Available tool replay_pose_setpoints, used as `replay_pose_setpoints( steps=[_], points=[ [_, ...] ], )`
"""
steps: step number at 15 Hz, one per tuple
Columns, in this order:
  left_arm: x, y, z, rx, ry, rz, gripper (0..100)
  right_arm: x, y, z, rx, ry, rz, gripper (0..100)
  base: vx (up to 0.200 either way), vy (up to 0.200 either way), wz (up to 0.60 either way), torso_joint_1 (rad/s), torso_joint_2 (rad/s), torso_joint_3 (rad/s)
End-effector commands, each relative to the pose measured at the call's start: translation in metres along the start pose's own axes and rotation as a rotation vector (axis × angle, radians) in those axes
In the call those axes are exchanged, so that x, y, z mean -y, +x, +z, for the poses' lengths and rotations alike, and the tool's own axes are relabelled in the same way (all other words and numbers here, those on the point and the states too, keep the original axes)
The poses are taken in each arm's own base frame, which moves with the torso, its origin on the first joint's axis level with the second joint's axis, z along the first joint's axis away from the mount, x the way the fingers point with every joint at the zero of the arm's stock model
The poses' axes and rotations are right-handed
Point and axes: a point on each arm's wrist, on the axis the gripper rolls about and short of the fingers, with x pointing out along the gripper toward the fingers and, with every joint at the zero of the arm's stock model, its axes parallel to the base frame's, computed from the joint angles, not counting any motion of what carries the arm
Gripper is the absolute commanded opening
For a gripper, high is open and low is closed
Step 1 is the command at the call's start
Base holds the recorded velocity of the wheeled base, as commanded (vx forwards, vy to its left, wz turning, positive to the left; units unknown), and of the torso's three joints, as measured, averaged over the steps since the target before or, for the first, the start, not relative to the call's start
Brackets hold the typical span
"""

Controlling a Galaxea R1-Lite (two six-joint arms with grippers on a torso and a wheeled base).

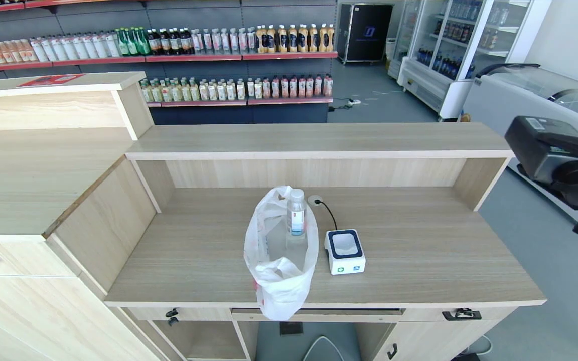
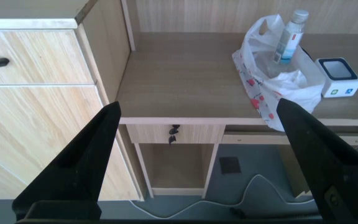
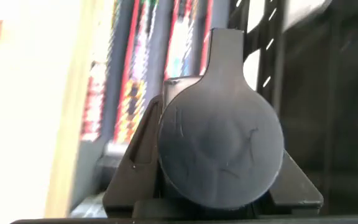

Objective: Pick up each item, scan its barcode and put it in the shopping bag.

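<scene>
Left gripper (image 2: 199, 104): released, 2 dark fingers (image 2: 73, 168) spread wide, nothing between them; it hangs in front of the counter (image 1: 419, 250), above its top, off toward the drawer side. Right gripper (image 3: 219, 149): closed on an object, a dark round part stands across it. Right arm (image 1: 555, 155) raised at the counter's right end.

Shopping bag (image 1: 279, 271): white, mouth open, at the counter's front edge, its bottom drooping over. 1 clear bottle (image 1: 296, 213) upright inside. Scanner (image 1: 345, 250) just beside the bag on the right, cable (image 1: 328, 213) running back. Drink shelves (image 1: 239, 40) behind.
</scene>
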Motion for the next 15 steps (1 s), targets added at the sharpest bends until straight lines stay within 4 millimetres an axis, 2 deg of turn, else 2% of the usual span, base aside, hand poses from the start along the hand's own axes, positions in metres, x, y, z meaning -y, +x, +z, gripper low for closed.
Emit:
replay_pose_setpoints(
  steps=[1, 3, 4, 5, 8, 10, 11, 12, 13, 14, 15],
  points=[
    [0.000, 0.000, 0.000, 0.001, 0.000, 0.000, 100, -0.025, -0.059, -0.040, -0.601, 0.451, 0.091, 0, 0.000, 0.000, 0.00, 0.000, 0.00, 0.000],
    [0.000, 0.000, 0.000, 0.001, 0.000, 0.000, 100, -0.034, -0.080, -0.049, -0.754, 0.539, 0.125, 0, 0.000, 0.000, 0.00, 0.000, 0.00, 0.000],
    [0.000, 0.000, 0.000, 0.001, -0.001, 0.000, 100, -0.038, -0.085, -0.050, -0.787, 0.613, 0.150, 0, 0.000, 0.000, 0.00, 0.000, 0.00, 0.000],
    [0.000, 0.000, 0.000, 0.001, -0.001, 0.000, 100, -0.041, -0.084, -0.050, -0.791, 0.707, 0.152, 0, 0.000, 0.000, 0.00, 0.000, 0.00, 0.000],
    [0.000, 0.000, 0.000, 0.001, 0.000, 0.000, 100, -0.051, -0.073, -0.046, -0.717, 0.938, 0.139, 0, 0.000, 0.000, 0.60, 0.002, 0.00, 0.005],
    [0.000, 0.000, 0.000, 0.001, -0.001, 0.000, 100, -0.052, -0.059, -0.051, -0.694, 1.061, 0.115, 0, 0.000, 0.000, 0.60, 0.000, 0.00, 0.005],
    [0.000, 0.000, 0.000, 0.001, 0.000, 0.000, 100, -0.047, -0.027, -0.062, -0.719, 1.181, 0.021, 0, 0.000, 0.000, 0.60, 0.007, 0.00, 0.002],
    [0.000, 0.000, 0.000, 0.001, 0.000, 0.000, 100, -0.050, -0.011, -0.068, -0.754, 1.234, -0.004, 0, 0.000, 0.000, 0.60, 0.002, 0.00, -0.007],
    [0.000, 0.000, 0.000, 0.001, 0.000, 0.000, 100, -0.064, 0.001, -0.075, -0.773, 1.284, 0.014, 0, 0.000, 0.000, 0.60, -0.007, 0.00, 0.002],
    [0.000, 0.000, 0.000, 0.001, -0.001, 0.000, 100, -0.068, 0.006, -0.080, -0.756, 1.272, -0.003, 0, 0.000, 0.000, 0.00, 0.000, 0.00, 0.000],
    [0.000, 0.000, 0.000, 0.001, 0.000, 0.000, 100, -0.082, 0.013, -0.079, -0.739, 1.298, 0.012, 0, 0.000, 0.000, 0.00, 0.000, 0.00, 0.000]
  ],
)
